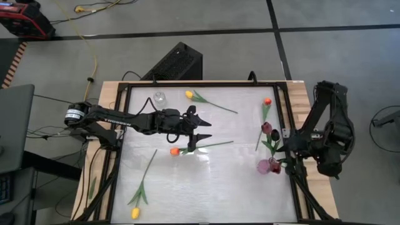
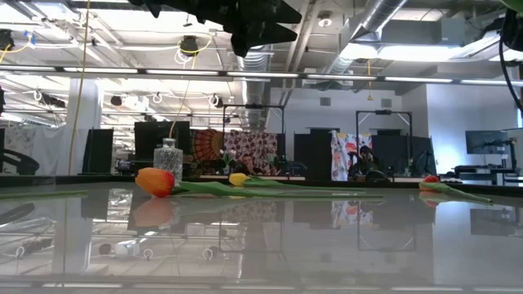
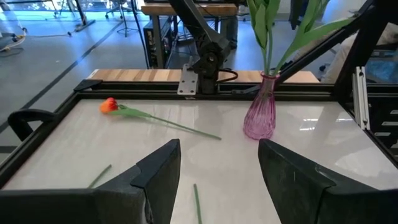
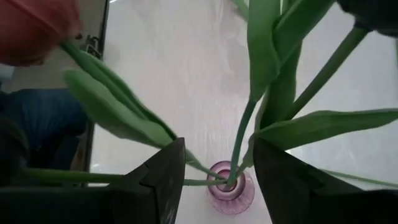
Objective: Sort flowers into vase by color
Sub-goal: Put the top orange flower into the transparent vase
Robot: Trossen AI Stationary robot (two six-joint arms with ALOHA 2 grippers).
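My left gripper (image 1: 203,129) hangs open above mid-table, high in the low view (image 2: 253,20). Just on its near side an orange tulip (image 1: 175,151) lies flat on the table, its stem (image 3: 197,202) showing below the fingers. My right gripper (image 4: 217,174) is open over the purple vase (image 4: 227,188) at the right edge (image 1: 269,166). Dark red tulips (image 1: 270,131) stand in that vase, and their stems and leaves rise between the spread fingers. A yellow tulip (image 1: 189,94), an orange-red tulip (image 1: 267,101) and another yellow tulip (image 1: 134,212) lie on the table.
A small clear glass vase (image 1: 159,98) stands near the far left corner. A black frame (image 1: 284,119) runs round the white tabletop. The right arm's base (image 3: 208,56) stands behind the purple vase (image 3: 260,112). The table's near middle holds no objects.
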